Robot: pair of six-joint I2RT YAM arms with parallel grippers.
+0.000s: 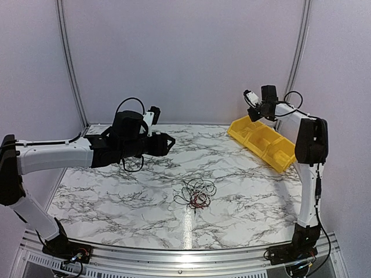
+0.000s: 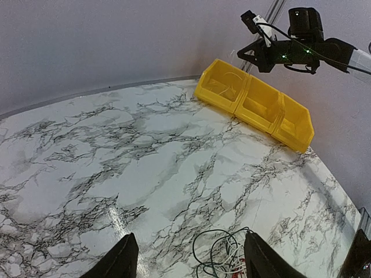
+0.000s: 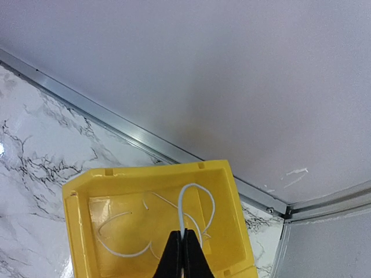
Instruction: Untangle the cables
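Sorting status, near to far.

- Mid-table, nearer the arms: the cables (image 1: 195,194) lie in one small heap on the marble table (image 1: 116,191). Black and red loops overlap; a pale strand seems to run through them in the left wrist view. No loop is laid out by itself.
- Above and behind the heap: the left pincer (image 1: 169,143) hangs over the table with its fingers spread, holding nothing and well clear of the wires.
- Far right corner: a yellow bin (image 3: 74,231) with three compartments, set at an angle to the back wall.
- Over its end compartment, the one nearest the back wall: the right pincer (image 3: 182,234), fingers pressed together, pinching a thin white wire (image 3: 181,208). The wire arches up from the fingertips and curls down onto the compartment floor. More white loops lie there; one wire or two, I cannot tell.
- The other two compartments look empty from the left wrist view.

Progress, as a judgement: early. One white wire is out of the knot and at the bin, not yet let go. The black and red wires have yet to be separated.

Writing: no brand, label or text readable anywhere.
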